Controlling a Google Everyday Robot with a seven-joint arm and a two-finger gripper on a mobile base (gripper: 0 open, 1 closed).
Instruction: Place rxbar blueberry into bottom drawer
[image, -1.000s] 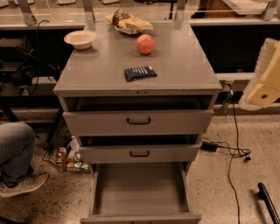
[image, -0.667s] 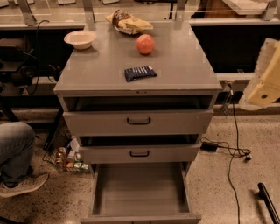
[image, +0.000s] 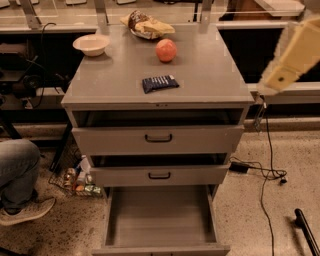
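Note:
The rxbar blueberry (image: 160, 83), a flat dark navy bar, lies on the grey cabinet top (image: 115, 80) near its front middle. The bottom drawer (image: 159, 215) is pulled far out at floor level and shows a bare grey inside. The two shallower drawers above it, with black handles, stand slightly open. My gripper (image: 292, 57) shows as a pale cream shape at the right edge. It hangs in the air to the right of the cabinet, well apart from the bar.
A red apple (image: 166, 50), a yellow-and-brown chip bag (image: 146, 25) and a white bowl (image: 91, 44) sit at the back of the top. A person's leg and shoe (image: 17, 172) are at the left. Cables (image: 265, 170) and a black rod (image: 307, 232) lie on the floor at the right.
The cream gripper shape at the right edge has moved upward. The bar and the drawers have not moved.

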